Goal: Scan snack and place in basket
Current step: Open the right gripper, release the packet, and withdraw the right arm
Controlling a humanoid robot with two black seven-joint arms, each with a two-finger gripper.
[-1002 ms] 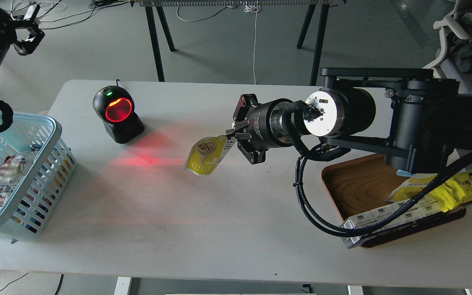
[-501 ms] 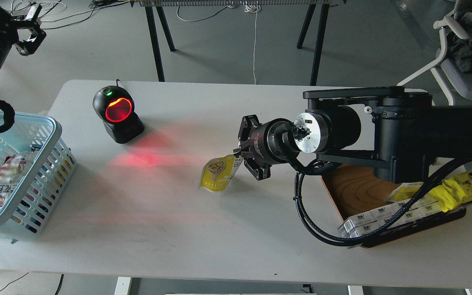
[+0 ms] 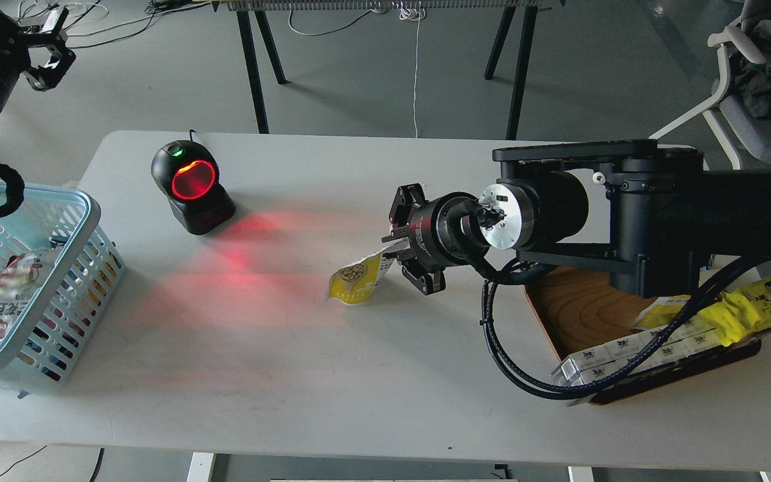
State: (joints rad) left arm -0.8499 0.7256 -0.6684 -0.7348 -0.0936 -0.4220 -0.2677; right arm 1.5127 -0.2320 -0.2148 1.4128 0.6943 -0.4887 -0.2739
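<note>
The snack (image 3: pixel 357 280), a yellow-and-white pouch with a round picture of tan beans, hangs tilted at the table's middle, its lower edge near or on the tabletop; I cannot tell which. My right gripper (image 3: pixel 393 252) is shut on the pouch's white top edge, with the arm coming in from the right. The light blue basket (image 3: pixel 93 209) stands at the table's left edge, far from the pouch, with other packets inside. My left gripper (image 3: pixel 49 48) is raised at the top left, beyond the table, open and empty.
A black barcode scanner (image 3: pixel 191 186) with a glowing red window stands at the back left and casts red light across the table. A brown wooden tray (image 3: pixel 576 304) at the right holds a long yellow wrapper (image 3: pixel 757 301) and white boxes (image 3: pixel 616 353).
My right gripper moved right and down toward the table with the pouch, away from the scanner. In the last half second the pouch tilted flatter. The left arm barely moved.
</note>
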